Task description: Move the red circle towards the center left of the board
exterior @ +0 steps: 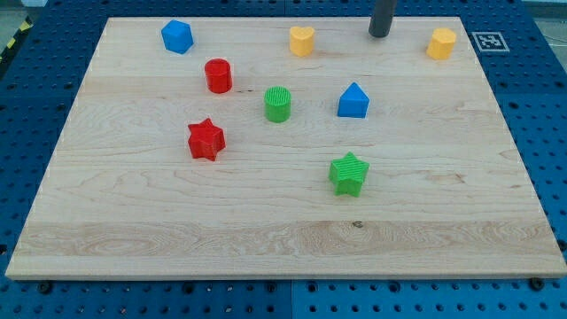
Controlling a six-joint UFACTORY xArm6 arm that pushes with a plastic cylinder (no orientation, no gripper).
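Note:
The red circle (218,75) stands on the wooden board (159,239) in the upper left part. My tip (379,34) touches the board near the view's top edge, well to the right of the red circle, between the yellow heart (302,41) and the yellow hexagon (441,42). The tip touches no block.
A blue hexagon (177,36) sits at the top left. A red star (205,139) lies below the red circle. A green circle (277,104) and a blue triangle sit mid-board. A green star (348,173) lies lower right of centre.

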